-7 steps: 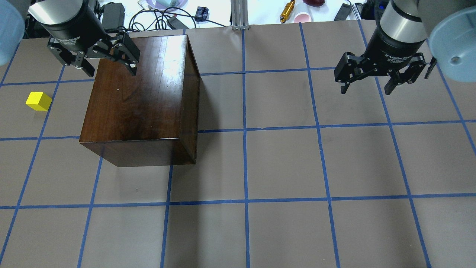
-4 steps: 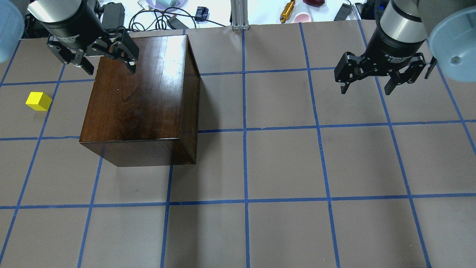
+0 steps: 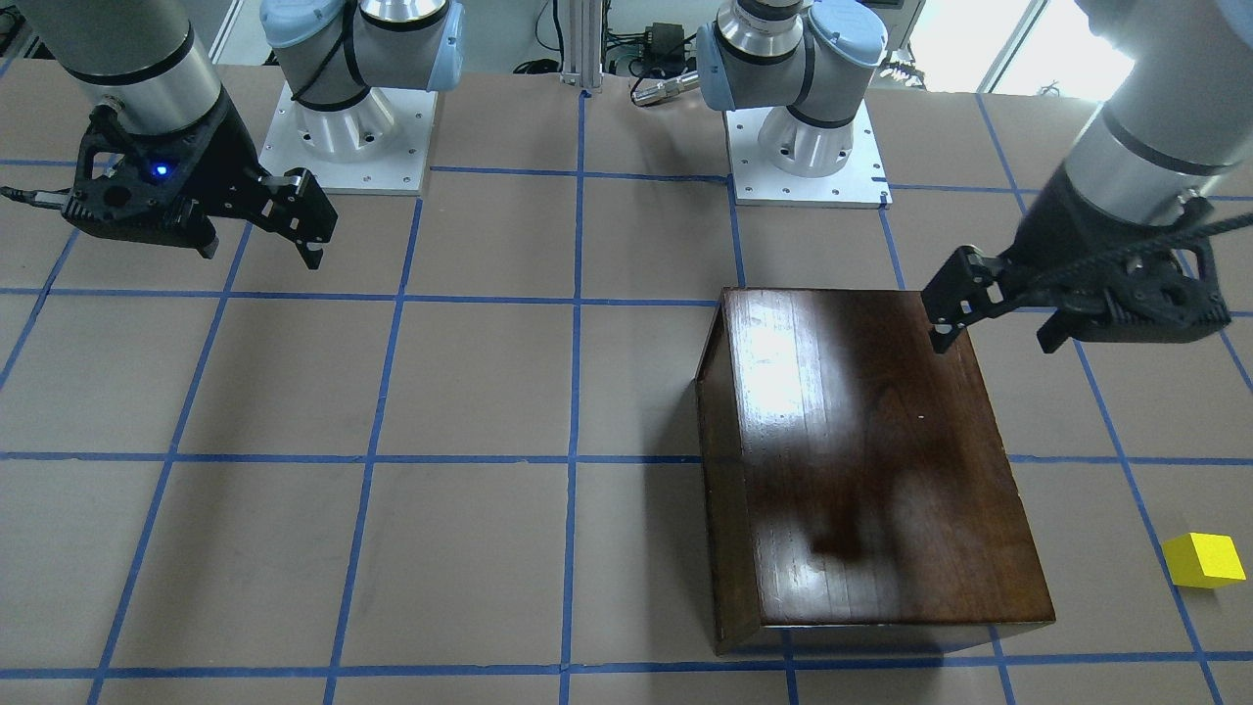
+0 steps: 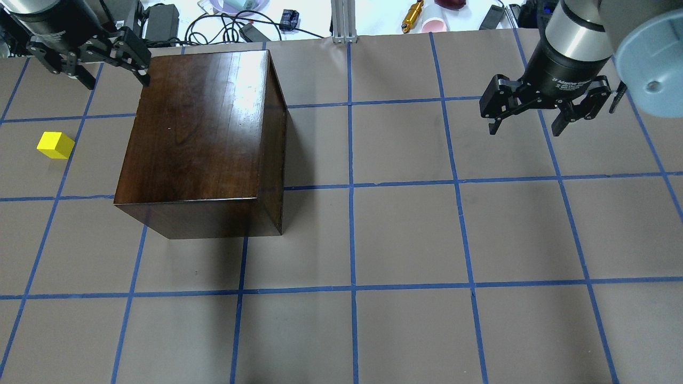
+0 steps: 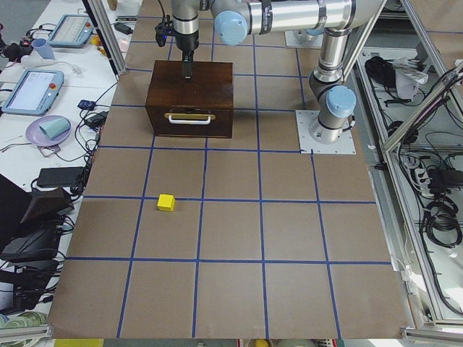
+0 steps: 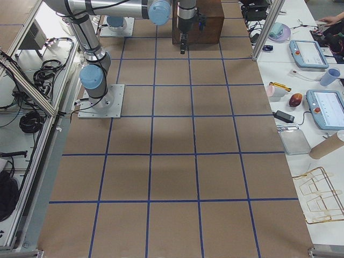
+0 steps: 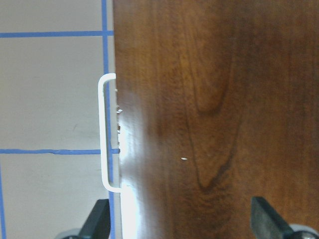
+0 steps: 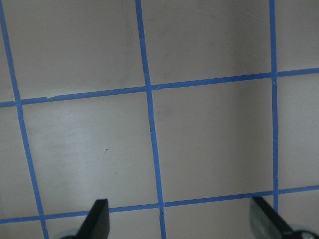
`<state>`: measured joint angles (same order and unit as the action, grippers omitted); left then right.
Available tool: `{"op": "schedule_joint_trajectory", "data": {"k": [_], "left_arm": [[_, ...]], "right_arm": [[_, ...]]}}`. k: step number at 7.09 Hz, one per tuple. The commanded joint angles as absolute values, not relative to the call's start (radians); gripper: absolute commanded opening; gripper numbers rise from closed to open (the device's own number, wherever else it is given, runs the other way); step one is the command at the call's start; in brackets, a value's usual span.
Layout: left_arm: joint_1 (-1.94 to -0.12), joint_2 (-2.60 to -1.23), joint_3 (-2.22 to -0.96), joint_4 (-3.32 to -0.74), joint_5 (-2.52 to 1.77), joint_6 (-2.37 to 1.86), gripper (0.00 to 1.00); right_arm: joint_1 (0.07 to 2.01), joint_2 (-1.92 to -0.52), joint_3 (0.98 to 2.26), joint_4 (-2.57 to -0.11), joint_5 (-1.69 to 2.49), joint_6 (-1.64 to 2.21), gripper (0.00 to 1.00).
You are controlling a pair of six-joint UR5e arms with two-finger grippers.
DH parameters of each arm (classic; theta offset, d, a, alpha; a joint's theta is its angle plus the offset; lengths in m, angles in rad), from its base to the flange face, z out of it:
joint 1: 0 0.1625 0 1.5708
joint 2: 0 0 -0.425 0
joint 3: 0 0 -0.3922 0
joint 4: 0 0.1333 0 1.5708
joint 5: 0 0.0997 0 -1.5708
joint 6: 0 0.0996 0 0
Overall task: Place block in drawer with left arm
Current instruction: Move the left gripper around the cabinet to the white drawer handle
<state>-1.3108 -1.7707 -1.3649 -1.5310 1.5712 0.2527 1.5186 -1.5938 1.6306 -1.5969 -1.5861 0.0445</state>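
The yellow block [image 4: 55,145] lies on the table left of the dark-brown wooden box [image 4: 197,133]; it also shows in the front view [image 3: 1204,560] and the exterior left view [image 5: 166,202]. The drawer is shut; its front board with the white pull [image 5: 189,116] faces the table's left end, and the pull [image 7: 104,132] shows in the left wrist view. My left gripper [image 4: 113,74] is open and empty, hovering over the box's far left corner, well apart from the block. My right gripper [image 4: 525,127] is open and empty over bare table at the far right.
Both robot bases [image 3: 343,137] stand at the robot's side of the table. Cables, cups and tools [image 4: 224,24] lie beyond the far table edge, beside an aluminium post [image 4: 344,21]. Blue tape lines grid the brown table top.
My left gripper has moved away toward the far left, from over the box's top to its far left corner. The right gripper, block and box have not moved.
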Motion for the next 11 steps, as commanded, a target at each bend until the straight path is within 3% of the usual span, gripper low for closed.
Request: {"op": "schedule_joint_trajectory", "data": {"k": [1, 5, 11], "left_arm": [[-1.223, -1.83, -1.356, -1.513, 1.522, 0.365, 1.0], [-1.103, -1.939, -1.365, -1.503, 1.401, 0.536, 1.0], [-1.08, -2.026, -1.434, -1.505, 1.318, 0.568, 1.0]], "right_arm": [[1.519, -1.594, 1.631, -1.597, -1.588, 0.044, 1.0], [1.519, -1.594, 1.631, -1.597, -1.588, 0.044, 1.0], [1.519, -1.594, 1.631, -1.597, -1.588, 0.044, 1.0]]}}
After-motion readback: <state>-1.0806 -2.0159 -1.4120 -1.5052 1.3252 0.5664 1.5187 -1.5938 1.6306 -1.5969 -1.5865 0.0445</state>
